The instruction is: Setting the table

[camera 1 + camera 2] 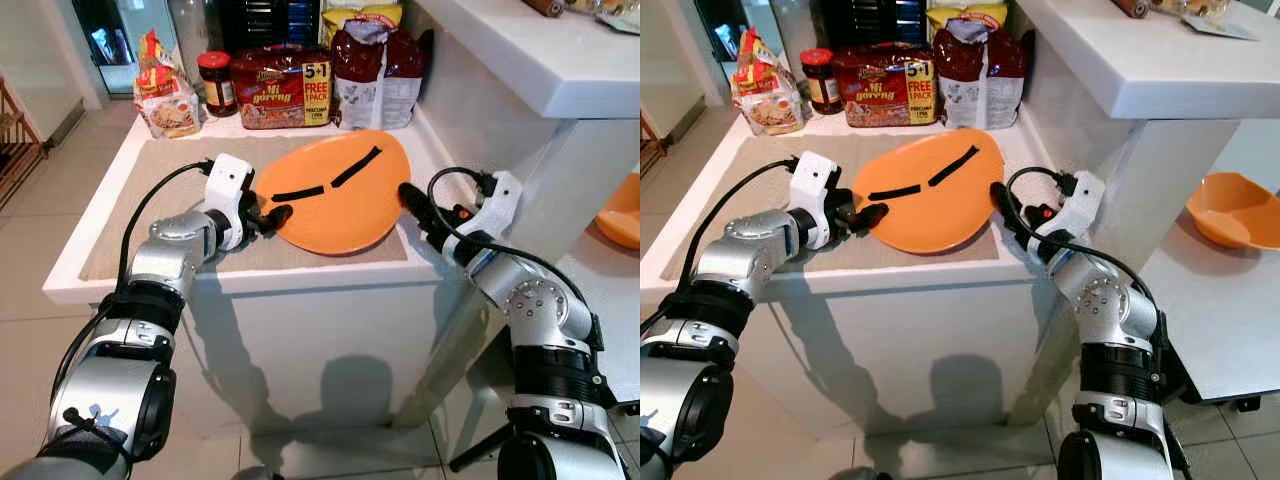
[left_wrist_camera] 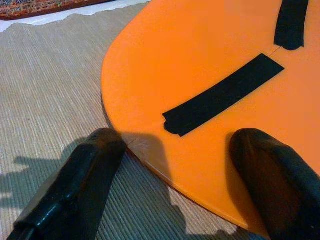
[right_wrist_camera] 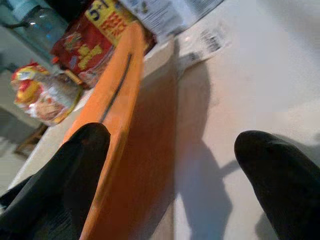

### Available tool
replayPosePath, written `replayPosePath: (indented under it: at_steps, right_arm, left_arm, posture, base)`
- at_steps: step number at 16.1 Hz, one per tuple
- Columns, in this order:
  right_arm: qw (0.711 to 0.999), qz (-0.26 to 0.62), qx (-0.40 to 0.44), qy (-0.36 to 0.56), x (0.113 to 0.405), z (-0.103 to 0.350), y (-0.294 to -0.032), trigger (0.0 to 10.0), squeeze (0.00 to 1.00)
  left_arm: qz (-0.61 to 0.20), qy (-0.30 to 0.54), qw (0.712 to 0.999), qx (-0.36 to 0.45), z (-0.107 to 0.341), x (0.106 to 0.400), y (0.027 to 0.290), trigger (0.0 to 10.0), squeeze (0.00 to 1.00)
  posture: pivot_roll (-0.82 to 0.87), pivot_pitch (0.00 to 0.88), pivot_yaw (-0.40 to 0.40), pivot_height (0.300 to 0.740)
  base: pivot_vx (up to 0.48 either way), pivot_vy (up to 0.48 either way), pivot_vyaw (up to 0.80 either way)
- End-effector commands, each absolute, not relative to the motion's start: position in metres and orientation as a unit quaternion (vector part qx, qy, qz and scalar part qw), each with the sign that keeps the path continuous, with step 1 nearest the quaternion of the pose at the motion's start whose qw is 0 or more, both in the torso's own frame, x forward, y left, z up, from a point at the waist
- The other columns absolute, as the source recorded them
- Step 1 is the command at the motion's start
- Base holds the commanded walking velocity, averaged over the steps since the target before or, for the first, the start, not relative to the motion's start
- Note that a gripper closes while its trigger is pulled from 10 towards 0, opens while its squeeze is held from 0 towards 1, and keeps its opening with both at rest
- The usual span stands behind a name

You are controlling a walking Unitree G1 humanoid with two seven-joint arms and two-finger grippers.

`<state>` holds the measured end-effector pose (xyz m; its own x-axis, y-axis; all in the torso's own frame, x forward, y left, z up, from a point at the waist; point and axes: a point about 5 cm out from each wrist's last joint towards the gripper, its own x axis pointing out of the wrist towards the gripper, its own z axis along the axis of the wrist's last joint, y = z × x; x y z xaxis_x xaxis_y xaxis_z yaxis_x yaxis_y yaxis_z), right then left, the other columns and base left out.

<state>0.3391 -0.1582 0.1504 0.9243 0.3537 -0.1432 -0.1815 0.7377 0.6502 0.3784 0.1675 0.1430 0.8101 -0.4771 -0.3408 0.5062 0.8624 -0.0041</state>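
Plate (image 1: 335, 190) on mat, left claw (image 1: 268, 217) and right claw (image 1: 405, 195) open at rim, "Mi goreng" pack (image 1: 282, 88) behind.

Orange plate (image 1: 340, 195) — black tape strips (image 1: 297, 193) — on beige ribbed mat (image 1: 150, 200).

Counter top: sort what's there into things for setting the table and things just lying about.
For the job:
orange plate, at the counter's front edge
left gripper, at its left rim
right gripper, at its right rim
orange bowl, on the side table

Lying about:
noodle pack
jar
snack bags
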Motion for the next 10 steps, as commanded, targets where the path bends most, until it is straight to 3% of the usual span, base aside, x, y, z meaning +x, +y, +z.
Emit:
replayPosePath:
  at_steps: [1,3,4,5,10]
  right_arm:
    - [0.917,0.172,0.339,0.12,0.341,0.1605,-0.152,10.0,0.0]
    - [0.913,0.18,0.347,0.116,0.3397,0.1628,-0.1499,10.0,0.0]
    - [0.909,0.18,0.358,0.113,0.3389,0.1637,-0.1499,3.1,0.0]
    - [0.907,0.181,0.364,0.111,0.3384,0.1641,-0.1502,0.0,0.0]
    - [0.902,0.184,0.377,0.1,0.3366,0.1679,-0.1538,0.0,0.0]
  left_arm:
    - [-0.258,0.274,0.925,0.061,0.0948,0.3589,0.1716,10.0,0.0]
    - [-0.258,0.274,0.924,0.063,0.095,0.359,0.1715,10.0,0.0]
    - [-0.258,0.273,0.925,0.064,0.0954,0.3594,0.1716,10.0,0.0]
    - [-0.258,0.273,0.925,0.064,0.0956,0.3596,0.1716,10.0,0.0]
    - [-0.258,0.272,0.925,0.067,0.0967,0.3608,0.1707,10.0,0.0]
  posture:
    - [0.03,0.0,-0.012,0.74]
    - [0.03,0.0,-0.012,0.74]
    - [0.03,0.0,-0.008,0.74]
    - [0.03,0.0,-0.008,0.74]
    - [0.02,0.0,-0.002,0.74]
  base:
    - [0.0,0.0,0.0]
    - [0.0,0.0,0.0]
    - [0.0,0.0,0.0]
    - [0.0,0.0,0.0]
    - [0.0,0.0,0.0]
